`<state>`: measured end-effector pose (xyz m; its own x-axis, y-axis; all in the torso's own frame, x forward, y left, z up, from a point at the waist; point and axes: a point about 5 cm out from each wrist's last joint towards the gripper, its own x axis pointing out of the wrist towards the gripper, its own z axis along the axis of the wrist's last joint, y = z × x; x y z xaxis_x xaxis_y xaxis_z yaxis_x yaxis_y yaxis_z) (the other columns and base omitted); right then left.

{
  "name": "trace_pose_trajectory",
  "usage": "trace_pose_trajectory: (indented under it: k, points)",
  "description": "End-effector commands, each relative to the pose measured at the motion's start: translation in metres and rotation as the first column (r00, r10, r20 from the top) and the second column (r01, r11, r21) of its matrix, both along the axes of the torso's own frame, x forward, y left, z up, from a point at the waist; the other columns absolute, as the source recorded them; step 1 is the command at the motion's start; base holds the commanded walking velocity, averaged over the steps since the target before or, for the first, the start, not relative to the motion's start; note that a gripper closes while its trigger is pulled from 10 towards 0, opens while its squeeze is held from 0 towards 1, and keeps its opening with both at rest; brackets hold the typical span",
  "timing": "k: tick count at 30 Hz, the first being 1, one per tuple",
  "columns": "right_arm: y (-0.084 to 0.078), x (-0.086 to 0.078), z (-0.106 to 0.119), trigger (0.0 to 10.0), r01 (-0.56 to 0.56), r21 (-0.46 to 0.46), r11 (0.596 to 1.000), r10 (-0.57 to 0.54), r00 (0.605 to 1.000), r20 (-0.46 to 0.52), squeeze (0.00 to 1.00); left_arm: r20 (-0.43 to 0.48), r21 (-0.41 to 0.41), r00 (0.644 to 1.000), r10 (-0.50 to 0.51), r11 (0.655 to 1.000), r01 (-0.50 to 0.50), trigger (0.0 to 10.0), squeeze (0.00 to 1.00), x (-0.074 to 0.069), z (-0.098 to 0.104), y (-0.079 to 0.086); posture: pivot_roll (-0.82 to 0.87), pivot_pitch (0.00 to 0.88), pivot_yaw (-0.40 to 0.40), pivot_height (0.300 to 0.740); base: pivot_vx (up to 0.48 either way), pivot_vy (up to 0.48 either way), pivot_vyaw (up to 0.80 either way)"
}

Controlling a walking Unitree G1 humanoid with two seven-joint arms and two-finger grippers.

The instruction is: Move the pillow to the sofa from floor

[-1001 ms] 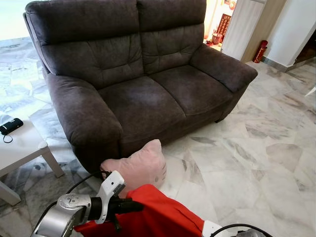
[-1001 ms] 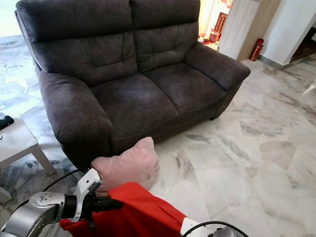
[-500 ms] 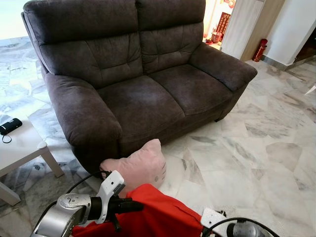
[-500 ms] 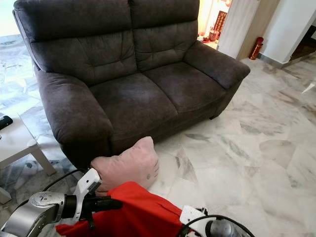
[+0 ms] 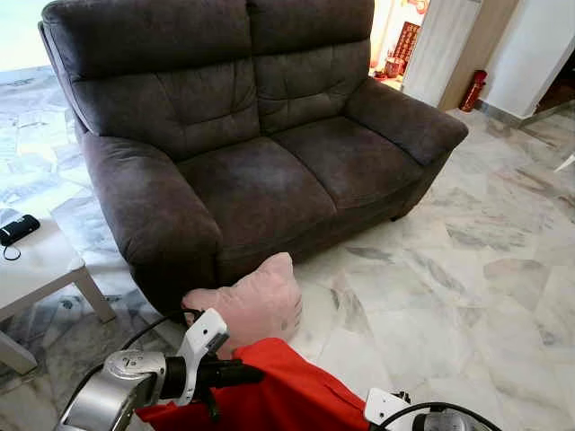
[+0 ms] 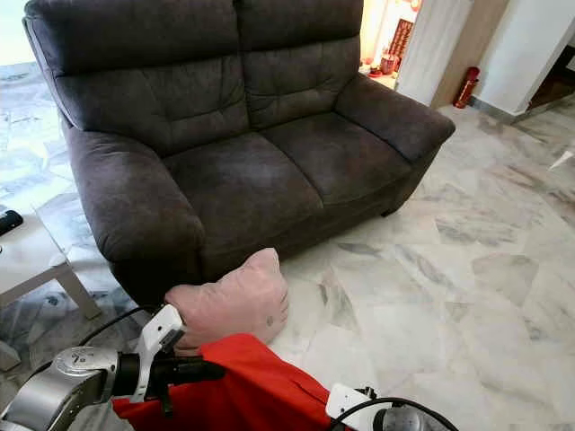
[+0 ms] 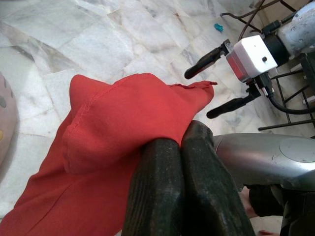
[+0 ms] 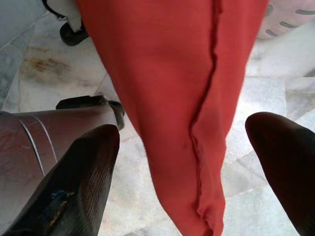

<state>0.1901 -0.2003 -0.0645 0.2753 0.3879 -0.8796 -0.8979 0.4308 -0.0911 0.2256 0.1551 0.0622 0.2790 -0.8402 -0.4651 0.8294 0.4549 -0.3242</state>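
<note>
While the pink pillow [image 5: 253, 303] lies on the floor against the sofa [image 5: 252, 144] front, the left gripper [image 7: 189, 162] pinches a red cloth [image 5: 269, 391], the right gripper's [image 7: 219, 78] jaws spread. Judging so, pickup hasn't begun; next, freeing that hand.

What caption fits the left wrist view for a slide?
Left claw shut on a red cloth over marble floor, open right claw beyond.
</note>
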Motion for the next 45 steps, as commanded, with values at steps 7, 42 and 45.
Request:
trace_pose_trajectory:
  k: [7, 42, 45]
  points:
    - [-0.003, -0.009, -0.006, 10.0, -0.015, -0.058, 0.998, 0.014, 1.0, -0.02, 0.0, 0.099, -0.103, 0.994, -0.049, 0.993, 0.059, 10.0, 0.0, 0.009, 0.03, -0.01, 0.1, 0.0, -0.1, 0.74, 0.0, 0.0, 0.0]
    - [0.007, -0.008, -0.014, 0.0, 0.148, -0.14, 0.979, -0.126, 0.98, 0.152, 0.0, 0.102, -0.147, 0.993, -0.056, 0.987, 0.071, 10.0, 0.0, 0.009, 0.043, -0.008, 0.12, 0.0, -0.091, 0.74, 0.0, 0.0, 0.0]
    - [0.008, -0.009, -0.015, 0.0, 0.149, -0.136, 0.979, -0.129, 0.98, 0.152, 0.0, 0.104, -0.148, 0.993, -0.054, 0.987, 0.069, 10.0, 0.0, 0.009, 0.043, -0.008, 0.12, 0.0, -0.091, 0.74, 0.0, 0.0, 0.0]
